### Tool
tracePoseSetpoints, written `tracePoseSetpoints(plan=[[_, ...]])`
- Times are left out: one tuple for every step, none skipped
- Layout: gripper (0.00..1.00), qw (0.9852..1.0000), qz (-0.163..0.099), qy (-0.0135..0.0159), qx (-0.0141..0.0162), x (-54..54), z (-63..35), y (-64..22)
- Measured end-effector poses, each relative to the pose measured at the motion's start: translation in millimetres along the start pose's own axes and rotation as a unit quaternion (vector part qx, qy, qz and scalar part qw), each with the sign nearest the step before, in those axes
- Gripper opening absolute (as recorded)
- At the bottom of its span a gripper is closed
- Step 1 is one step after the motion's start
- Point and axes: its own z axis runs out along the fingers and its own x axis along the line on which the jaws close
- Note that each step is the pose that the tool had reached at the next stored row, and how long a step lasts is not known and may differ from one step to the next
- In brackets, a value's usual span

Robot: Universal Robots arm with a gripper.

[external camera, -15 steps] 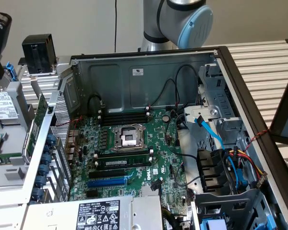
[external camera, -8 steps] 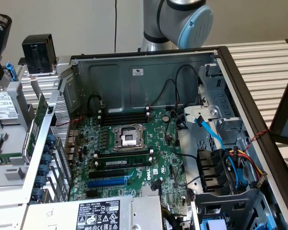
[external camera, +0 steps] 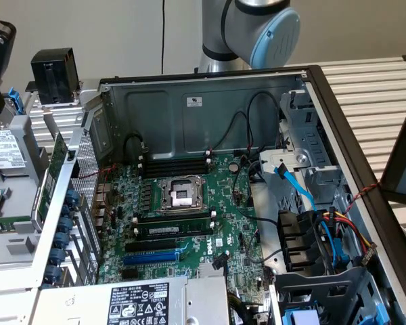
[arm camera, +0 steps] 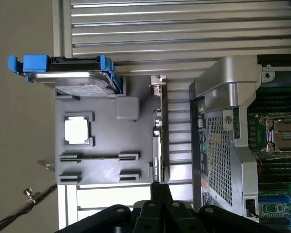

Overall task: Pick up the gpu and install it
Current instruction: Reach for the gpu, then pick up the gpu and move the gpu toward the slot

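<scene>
stage: not started, pick-up and install both left | gpu (arm camera: 159, 131): small green expansion card, silver end bracket, on edge in grey plastic holder (arm camera: 102, 145), at the exterior view's left, outside open case | long blue motherboard slot (external camera: 152, 257): empty | pincer (arm camera: 160, 191): closed, holding nothing

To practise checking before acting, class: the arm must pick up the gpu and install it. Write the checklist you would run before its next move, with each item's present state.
1. gpu stands on edge in the grey holder, nothing lying over it: ok.
2. Hand open, ready to grasp: not ok, it is shut.
3. Hand in line with the gpu's edge, wrist view: ok.
4. Hand holding nothing else: ok.
5. Blue slot on the motherboard empty: ok.
6. Case open over the motherboard: ok.
</scene>
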Motion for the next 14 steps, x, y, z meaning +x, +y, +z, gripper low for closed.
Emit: tracePoseSetpoints(plan=[[0.11, 1.0000, -0.001, 0.0000, -0.0001, 0.0, 0.0, 0.0], [0.11, 1.0000, -0.001, 0.0001, -0.0001, 0.0, 0.0, 0.0], [0.11, 1.0000, -0.001, 0.0001, -0.0001, 0.1, 0.0, 0.0], [0.11, 1.0000, -0.001, 0.0001, -0.0001, 0.1, -0.1, 0.0], [0.11, 1.0000, -0.001, 0.0002, 0.0000, 0.1, -0.1, 0.0], [0.11, 1.0000, -0.001, 0.0001, 0.0000, 0.1, -0.1, 0.0], [0.11, 1.0000, -0.001, 0.0001, 0.0000, 0.1, -0.1, 0.0], [0.11, 1.0000, -0.001, 0.0002, 0.0000, 0.1, -0.1, 0.0], [0.11, 1.0000, -0.001, 0.0002, 0.0000, 0.1, 0.1, 0.0], [0.11, 1.0000, -0.001, 0.0002, 0.0000, 0.1, 0.6, 0.0], [0.11, 1.0000, -0.002, 0.0002, 0.0000, 0.2, 1.3, -0.1], [0.11, 1.0000, -0.002, 0.0001, -0.0001, 0.2, 3.1, -0.2], [0.11, 1.0000, -0.002, 0.0001, 0.0000, 0.2, 4.9, -0.2], [0.11, 1.0000, -0.002, 0.0001, 0.0000, 0.3, 6.7, -0.2]])
